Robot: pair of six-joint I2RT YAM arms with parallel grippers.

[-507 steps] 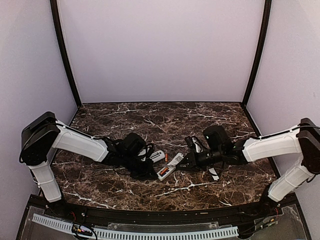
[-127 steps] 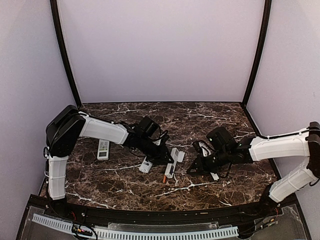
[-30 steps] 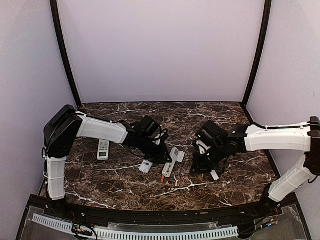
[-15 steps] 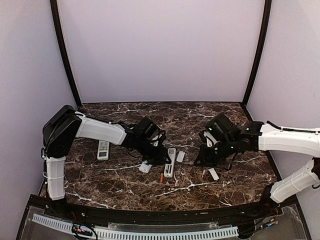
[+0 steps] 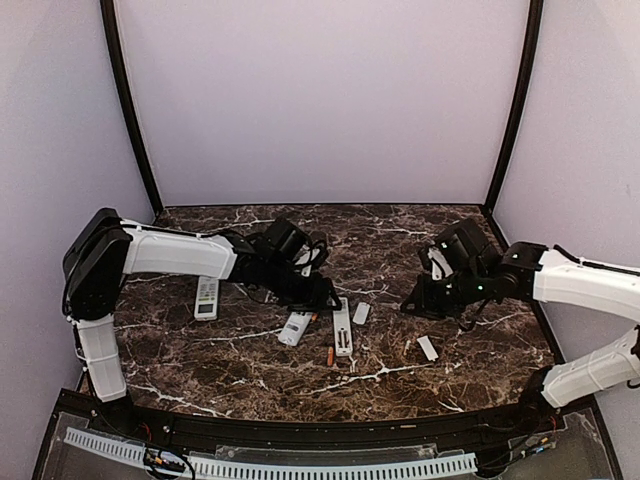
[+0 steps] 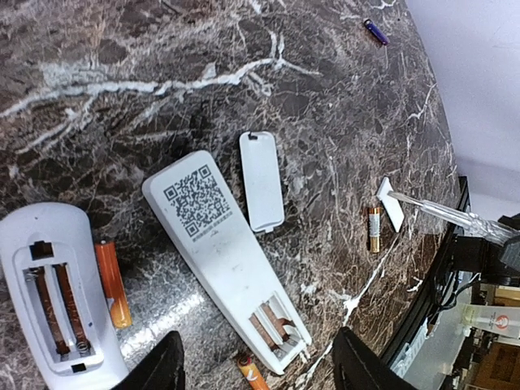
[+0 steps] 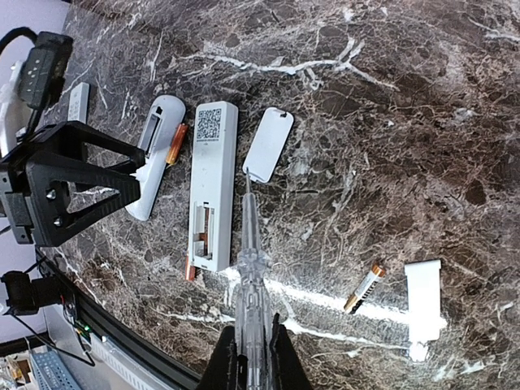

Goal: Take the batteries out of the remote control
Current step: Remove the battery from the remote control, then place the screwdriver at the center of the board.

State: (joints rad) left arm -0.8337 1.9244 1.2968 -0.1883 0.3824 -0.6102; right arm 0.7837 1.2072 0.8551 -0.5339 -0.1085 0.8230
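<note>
The slim white remote control (image 6: 219, 252) lies back up, its battery bay (image 6: 279, 328) open with only copper-coloured contacts showing inside. My left gripper (image 6: 260, 380) hovers open over that end, touching nothing. A rounded remote (image 6: 50, 296) beside it has an empty battery bay, and an orange battery (image 6: 110, 281) lies against it. Loose batteries lie at the slim remote's end (image 7: 189, 266) and further right (image 7: 364, 287). My right gripper (image 7: 248, 370) is shut on a clear pointed tool (image 7: 248, 260), off to the right of the remotes (image 5: 415, 303).
Two white cover plates lie loose, one (image 7: 268, 145) by the slim remote, one (image 7: 424, 305) near the right battery. A third remote (image 5: 207, 297) rests at the left. A small purple cell (image 6: 374, 31) lies far back. The table's front edge is close.
My left gripper has opened and risen away from the slim remote. My right arm has drawn back to the right with the clear tool.
</note>
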